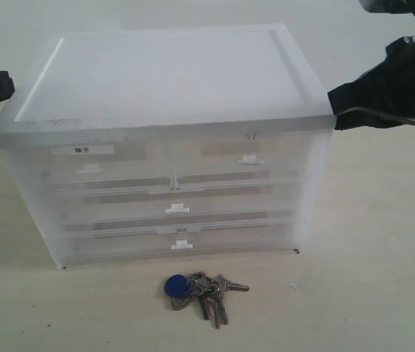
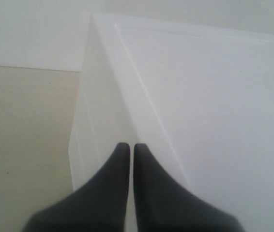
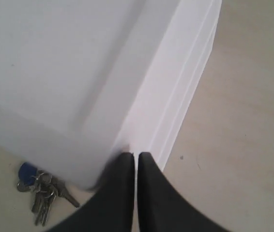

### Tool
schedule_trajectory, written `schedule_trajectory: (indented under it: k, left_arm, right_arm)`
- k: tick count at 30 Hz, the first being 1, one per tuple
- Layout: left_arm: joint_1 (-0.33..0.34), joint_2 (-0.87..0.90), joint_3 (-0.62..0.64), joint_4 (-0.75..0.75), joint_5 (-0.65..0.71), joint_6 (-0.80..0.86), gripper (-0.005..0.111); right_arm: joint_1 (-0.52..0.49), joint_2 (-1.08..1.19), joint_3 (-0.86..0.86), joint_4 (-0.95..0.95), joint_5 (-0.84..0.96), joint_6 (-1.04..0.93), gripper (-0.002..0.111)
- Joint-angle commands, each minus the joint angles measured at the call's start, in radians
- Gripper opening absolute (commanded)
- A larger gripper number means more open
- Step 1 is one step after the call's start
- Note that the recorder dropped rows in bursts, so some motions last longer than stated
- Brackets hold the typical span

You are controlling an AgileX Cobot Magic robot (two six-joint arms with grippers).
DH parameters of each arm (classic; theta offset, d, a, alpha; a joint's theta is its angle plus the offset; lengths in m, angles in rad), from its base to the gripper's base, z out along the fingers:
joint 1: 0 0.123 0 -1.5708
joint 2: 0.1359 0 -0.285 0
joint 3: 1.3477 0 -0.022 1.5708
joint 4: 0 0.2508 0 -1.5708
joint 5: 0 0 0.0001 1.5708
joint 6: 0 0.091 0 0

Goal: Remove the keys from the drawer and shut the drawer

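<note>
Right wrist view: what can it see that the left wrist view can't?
Only the right wrist view shows the keys, lying on the table next to the cabinet, and the right gripper, which is shut. Only the left wrist view shows the left gripper, also shut. Both views show the cabinet's white top with an edge running past the fingertips, and some pale table.

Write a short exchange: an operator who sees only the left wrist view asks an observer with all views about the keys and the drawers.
Operator: I only see a white box top. Where are the keys?
Observer: The keys lie on the table, just in front of the cabinet.
Operator: Is any drawer open?
Observer: No. The top right drawer sits flush with the front, like the others.
</note>
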Motion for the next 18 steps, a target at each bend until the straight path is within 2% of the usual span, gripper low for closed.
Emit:
schedule_trajectory:
  k: [1,6,13,16,18]
  left_arm:
    - [-0.011,0.018,-0.012,0.0,0.153,0.001,0.005]
    - [-0.011,0.036,-0.012,0.0,0.159,0.001,0.005]
    - [-0.011,0.03,-0.012,0.0,0.146,0.008,0.005]
    - [-0.011,0.03,-0.012,0.0,0.1,0.008,0.005]
    - [-0.011,0.03,-0.012,0.0,0.063,0.008,0.005]
  right_arm:
    - [0.017,-0.108,0.046,0.059,0.029,-0.003,0.0]
    - [0.017,-0.18,0.116,0.059,0.015,-0.001,0.0]
    - [0.015,-0.213,0.143,-0.028,-0.172,0.035,0.0]
    - [0.013,-0.211,0.143,-0.218,-0.301,0.176,0.0]
    - [0.013,-0.184,0.143,-0.38,-0.339,0.357,0.0]
